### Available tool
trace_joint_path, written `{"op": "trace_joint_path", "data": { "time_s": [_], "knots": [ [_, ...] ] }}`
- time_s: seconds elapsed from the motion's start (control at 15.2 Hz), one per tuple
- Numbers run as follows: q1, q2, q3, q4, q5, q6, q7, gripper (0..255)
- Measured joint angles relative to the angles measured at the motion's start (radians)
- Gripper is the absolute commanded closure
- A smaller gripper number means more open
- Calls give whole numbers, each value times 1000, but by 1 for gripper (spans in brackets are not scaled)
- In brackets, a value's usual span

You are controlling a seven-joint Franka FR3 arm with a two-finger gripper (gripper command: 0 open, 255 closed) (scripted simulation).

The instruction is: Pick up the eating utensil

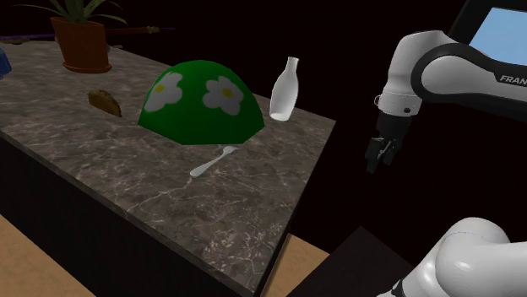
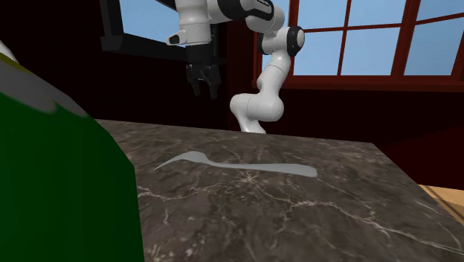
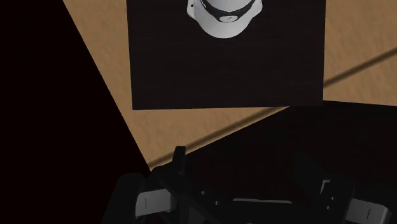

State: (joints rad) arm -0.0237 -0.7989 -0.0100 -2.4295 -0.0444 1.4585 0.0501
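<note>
The eating utensil (image 1: 213, 161) is a slim pale grey piece lying flat on the dark marble counter (image 1: 253, 211), just in front of a green dome. In the second exterior view the utensil (image 2: 245, 164) lies across the middle of the counter (image 2: 334, 208). My black gripper (image 1: 377, 162) hangs in the air past the counter's edge, off to the shoulder view's right, well away from the utensil. From across the counter the gripper (image 2: 204, 92) shows above and behind the far edge, pointing down. Its fingers stand apart with nothing between them.
A green dome with white flowers (image 1: 203, 105) sits behind the utensil and fills the second exterior view's left (image 2: 59, 186). A white bottle (image 1: 285, 89), a brown lump (image 1: 105, 102) and a potted plant (image 1: 83, 38) stand further back. Below the hand are the dark stand (image 3: 222, 70) and wooden floor (image 3: 114, 57).
</note>
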Motion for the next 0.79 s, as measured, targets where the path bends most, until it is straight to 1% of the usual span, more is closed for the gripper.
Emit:
{"op": "trace_joint_path", "data": {
  "time_s": [0.07,0.2,0.46,0.79],
  "knots": [
    [0,0,0,0,0,0,0,0],
    [1,13,29,6,30,8,52,0],
    [6,38,125,26,129,19,226,0],
    [-2,126,240,96,232,60,445,0]
  ]
}}
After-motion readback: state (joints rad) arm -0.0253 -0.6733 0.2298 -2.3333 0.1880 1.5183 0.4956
